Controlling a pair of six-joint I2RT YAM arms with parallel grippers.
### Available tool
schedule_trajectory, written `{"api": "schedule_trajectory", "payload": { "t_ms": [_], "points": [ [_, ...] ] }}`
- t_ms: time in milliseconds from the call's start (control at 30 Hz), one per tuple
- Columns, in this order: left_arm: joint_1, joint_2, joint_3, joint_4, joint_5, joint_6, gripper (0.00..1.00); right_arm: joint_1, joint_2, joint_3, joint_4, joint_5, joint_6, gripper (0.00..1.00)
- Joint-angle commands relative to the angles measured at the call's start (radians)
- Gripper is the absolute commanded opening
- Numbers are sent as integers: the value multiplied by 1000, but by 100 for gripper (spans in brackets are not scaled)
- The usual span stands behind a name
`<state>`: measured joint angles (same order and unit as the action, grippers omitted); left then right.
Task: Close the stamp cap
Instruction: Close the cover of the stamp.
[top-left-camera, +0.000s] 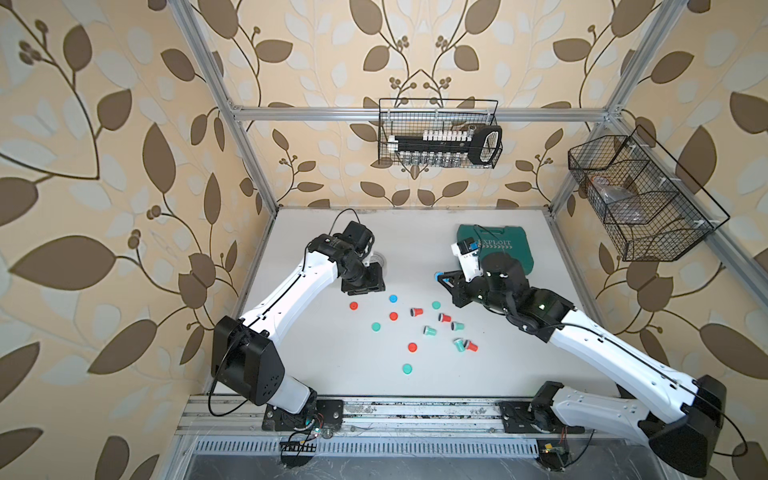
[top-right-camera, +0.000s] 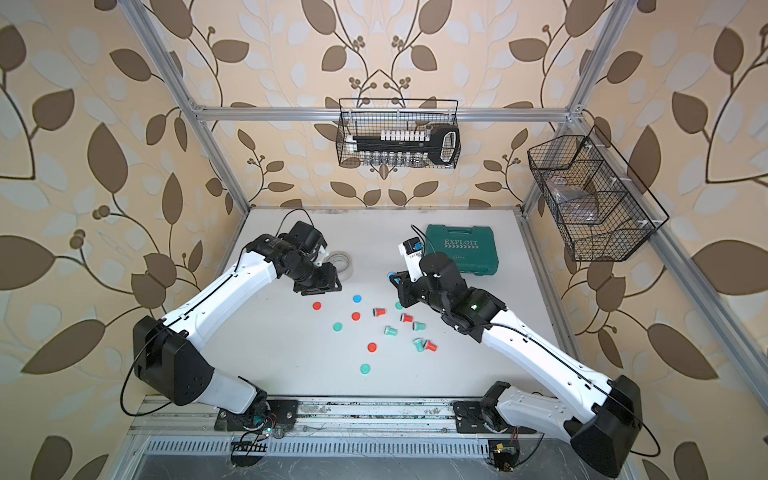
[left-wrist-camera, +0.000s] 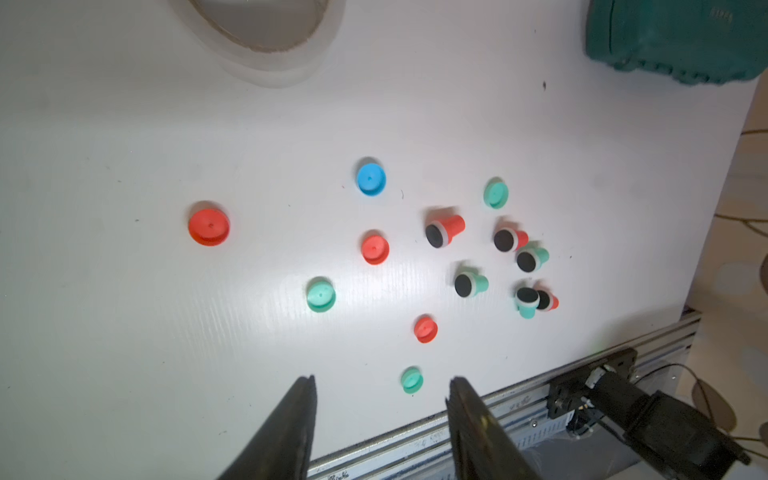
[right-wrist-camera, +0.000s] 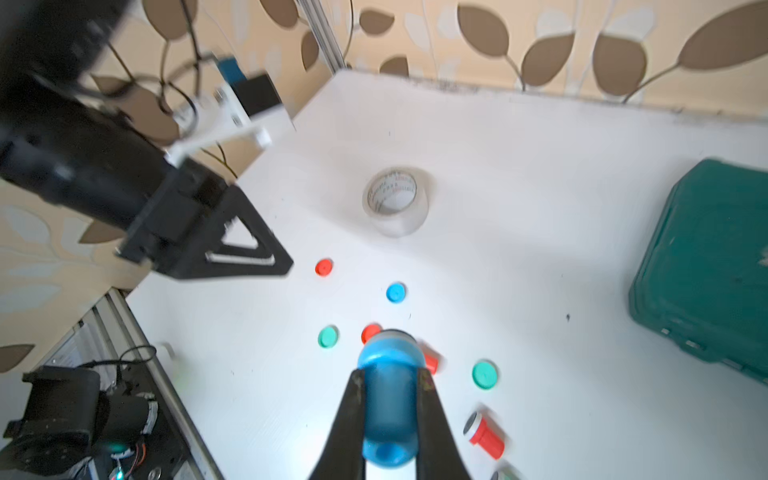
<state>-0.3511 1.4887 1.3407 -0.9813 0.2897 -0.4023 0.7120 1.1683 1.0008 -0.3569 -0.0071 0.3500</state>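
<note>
My right gripper is shut on a blue stamp and holds it above the table; a bit of that stamp shows at the fingertips in a top view. A loose blue cap lies flat on the white table, left of and nearer the front than the held stamp. My left gripper hovers open just behind and left of that cap, nothing between its fingers. Several red and green caps and uncapped stamps are scattered nearer the front.
A tape roll stands behind my left gripper. A green tool case lies at the back right. Wire baskets hang on the walls. A metal rail runs along the table's front edge.
</note>
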Motion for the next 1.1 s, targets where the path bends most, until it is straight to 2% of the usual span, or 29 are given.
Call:
{"api": "schedule_trajectory", "payload": {
  "t_ms": [0, 233, 367, 467, 733, 1067],
  "points": [
    [97, -39, -55, 64, 88, 50, 54, -2, 113, 98, -81, -43, 56, 0],
    [254, -106, -215, 205, 104, 63, 54, 8, 365, 275, -178, -64, 77, 0],
    [291, -142, -308, 289, 100, 34, 53, 44, 506, 385, -250, -37, 69, 0],
    [299, -166, -298, 296, 92, 19, 53, 75, 613, 479, -305, -2, 67, 0],
    [317, -273, -340, 345, 52, -16, 55, 91, 894, 749, -476, -13, 64, 0],
    [320, -279, -344, 336, 66, -9, 57, 125, 1035, 889, -552, 35, 67, 0]
  ]
}}
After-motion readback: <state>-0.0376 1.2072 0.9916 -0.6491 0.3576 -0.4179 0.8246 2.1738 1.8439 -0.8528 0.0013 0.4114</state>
